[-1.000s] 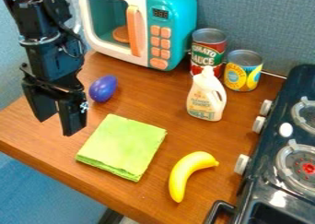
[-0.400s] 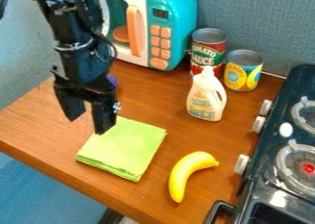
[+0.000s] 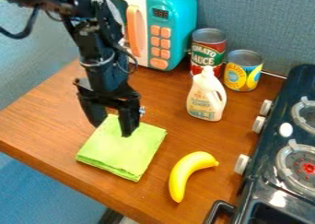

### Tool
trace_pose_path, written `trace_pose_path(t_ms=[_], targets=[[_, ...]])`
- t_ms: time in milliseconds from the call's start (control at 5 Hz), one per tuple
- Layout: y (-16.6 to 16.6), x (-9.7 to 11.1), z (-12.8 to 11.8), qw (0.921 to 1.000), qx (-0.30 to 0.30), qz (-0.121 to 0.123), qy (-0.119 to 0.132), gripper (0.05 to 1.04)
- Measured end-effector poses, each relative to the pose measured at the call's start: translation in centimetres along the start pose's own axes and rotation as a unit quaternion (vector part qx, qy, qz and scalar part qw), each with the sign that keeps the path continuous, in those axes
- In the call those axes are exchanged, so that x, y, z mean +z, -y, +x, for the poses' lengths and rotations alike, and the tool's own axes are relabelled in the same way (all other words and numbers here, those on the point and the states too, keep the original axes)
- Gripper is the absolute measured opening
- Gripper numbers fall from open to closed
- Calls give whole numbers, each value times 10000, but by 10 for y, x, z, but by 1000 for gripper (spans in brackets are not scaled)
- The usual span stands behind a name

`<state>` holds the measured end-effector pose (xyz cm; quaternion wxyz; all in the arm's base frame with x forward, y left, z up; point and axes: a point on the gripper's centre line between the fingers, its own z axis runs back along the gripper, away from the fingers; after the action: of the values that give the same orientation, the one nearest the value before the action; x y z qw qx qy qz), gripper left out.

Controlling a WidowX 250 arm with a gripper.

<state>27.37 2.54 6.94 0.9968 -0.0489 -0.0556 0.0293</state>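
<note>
and here we are at the counter [image 3: 46, 119], with the black gripper [image 3: 113, 129] hanging down right over the green cloth [image 3: 126, 149]. its two fingers are spread, a good gap between them, and there's nothing pinched in there. whether the tips touch the fabric, i can't tell from where i'm standing. the cloth lies flat on the wood, folded into a neat square, its layers stacked up along the near edge.

just off to the right of it, a bit closer to me, there's the yellow banana [image 3: 184, 172], curved, lying on its side. over to the right behind the cloth stands the white bottle [image 3: 206, 98], upright, handle and all. behind that, two cans side by side: the red-labelled can [image 3: 208, 50] and the shorter yellow-and-blue can [image 3: 242, 73], both upright near the wall [image 3: 258, 20].

at the back it's the teal and white toy microwave [image 3: 178, 15], orange handle [image 3: 134, 32] on its door, the arm covering part of it. and along the right side, the dark stove [image 3: 263, 181] with its pale knobs [image 3: 242, 164] facing the counter.
</note>
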Motion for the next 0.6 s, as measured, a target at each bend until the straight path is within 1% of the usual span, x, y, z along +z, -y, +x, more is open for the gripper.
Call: trace_pose_path(t_ms=[200, 400, 600], targets=[[-3, -20, 7, 9997, 205, 56, 101, 1001], [-9, -28, 14, 9990, 270, 235, 261, 1001], [-15, -45, 11, 9992, 170, 350, 68, 1001]])
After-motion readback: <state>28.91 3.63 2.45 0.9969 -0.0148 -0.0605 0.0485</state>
